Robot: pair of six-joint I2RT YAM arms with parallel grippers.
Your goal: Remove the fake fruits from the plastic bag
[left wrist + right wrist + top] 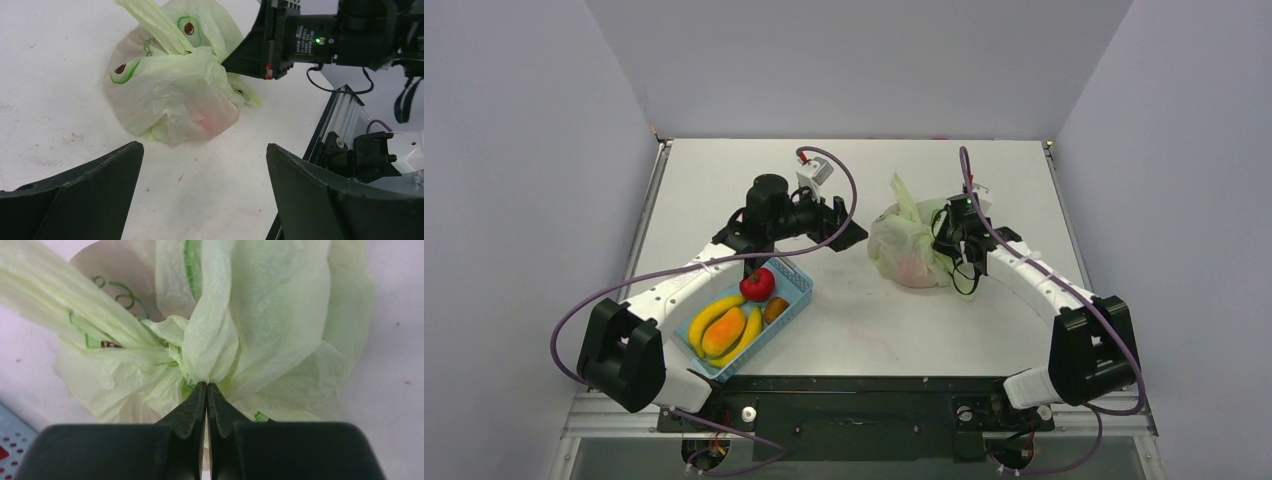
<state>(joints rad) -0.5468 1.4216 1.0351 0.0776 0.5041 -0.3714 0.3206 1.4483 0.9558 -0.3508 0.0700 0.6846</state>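
Observation:
The plastic bag (904,240), pale yellow-green with avocado prints, sits tied on the table right of centre. A reddish fake fruit (204,118) shows dimly through its wall; the other fruits are hidden inside. In the right wrist view my right gripper (207,384) is shut on the bag (270,315), its fingertips pinching the plastic right at the knot (197,362). My left gripper (204,146) hovers open just left of the bag (170,90), with only bare table between its fingers. From above, the right gripper (946,238) presses into the bag's right side and the left gripper (849,232) stands apart.
A blue lattice basket (798,290) stands at the front left with yellow bananas (712,316), an orange fruit (727,331) and a glossy red tomato (757,284) in it. The left arm reaches over the basket. The table's metal right edge (340,107) lies beyond the bag.

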